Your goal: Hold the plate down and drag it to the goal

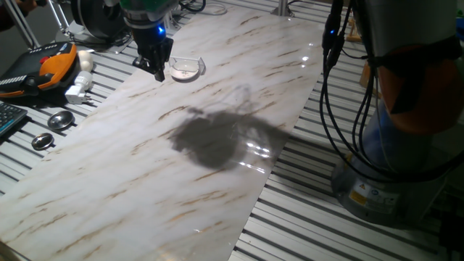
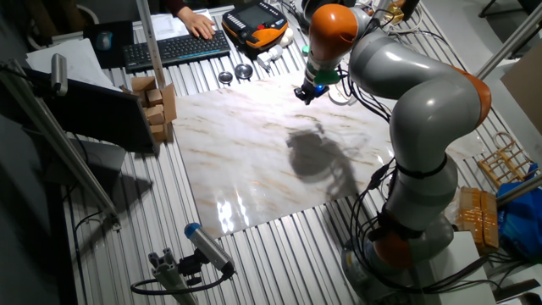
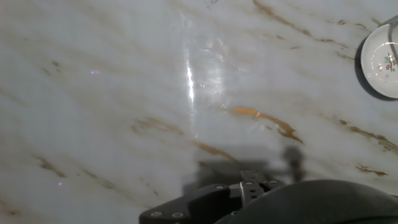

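White plate (image 1: 185, 69) beside pincer (image 1: 155, 67), no legible writing

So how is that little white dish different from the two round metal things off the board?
The plate is white with specks at its centre; the metal discs are plain shiny grey. The plate lies on the marble board beside the gripper; the discs lie off it, on the slatted table. All are small and round.

White plate (image 3: 378, 61), brown-veined marble board (image 1: 181, 145)
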{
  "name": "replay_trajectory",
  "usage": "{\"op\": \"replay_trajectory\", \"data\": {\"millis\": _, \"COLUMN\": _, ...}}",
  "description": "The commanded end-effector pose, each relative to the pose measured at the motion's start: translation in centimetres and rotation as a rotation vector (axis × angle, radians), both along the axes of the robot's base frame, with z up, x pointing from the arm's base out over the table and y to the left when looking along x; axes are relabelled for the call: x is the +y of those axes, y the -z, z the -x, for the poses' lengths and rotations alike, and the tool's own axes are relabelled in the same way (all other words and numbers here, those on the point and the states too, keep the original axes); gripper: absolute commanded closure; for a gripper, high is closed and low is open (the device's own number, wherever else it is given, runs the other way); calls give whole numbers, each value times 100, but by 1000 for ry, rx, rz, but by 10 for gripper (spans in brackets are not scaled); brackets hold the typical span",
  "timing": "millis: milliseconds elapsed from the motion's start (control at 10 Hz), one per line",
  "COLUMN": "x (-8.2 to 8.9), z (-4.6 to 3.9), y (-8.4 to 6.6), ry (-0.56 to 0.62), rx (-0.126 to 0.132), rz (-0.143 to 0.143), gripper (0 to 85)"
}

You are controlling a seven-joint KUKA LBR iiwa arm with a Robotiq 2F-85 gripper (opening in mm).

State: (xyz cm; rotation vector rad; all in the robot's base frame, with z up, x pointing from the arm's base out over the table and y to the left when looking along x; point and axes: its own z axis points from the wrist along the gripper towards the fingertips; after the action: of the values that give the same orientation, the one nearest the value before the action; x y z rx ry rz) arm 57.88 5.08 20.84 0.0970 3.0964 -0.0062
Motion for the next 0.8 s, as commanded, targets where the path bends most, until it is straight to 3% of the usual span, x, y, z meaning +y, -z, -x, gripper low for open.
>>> {"op": "replay_trajectory", "data": {"millis": 0, "x": -16, "z": -10, "y": -7, "ry": -3, "rx": 0, "rz": -2, "gripper": 850}}
{"op": "replay_trajectory", "data": {"millis": 300, "x": -49, "z": -75, "y": -49, "ry": -3, "rx": 0, "rz": 8, "gripper": 850}}
{"op": "replay_trajectory", "data": {"millis": 700, "x": -54, "z": -93, "y": -63, "ry": -2, "rx": -1, "rz": 18, "gripper": 850}}
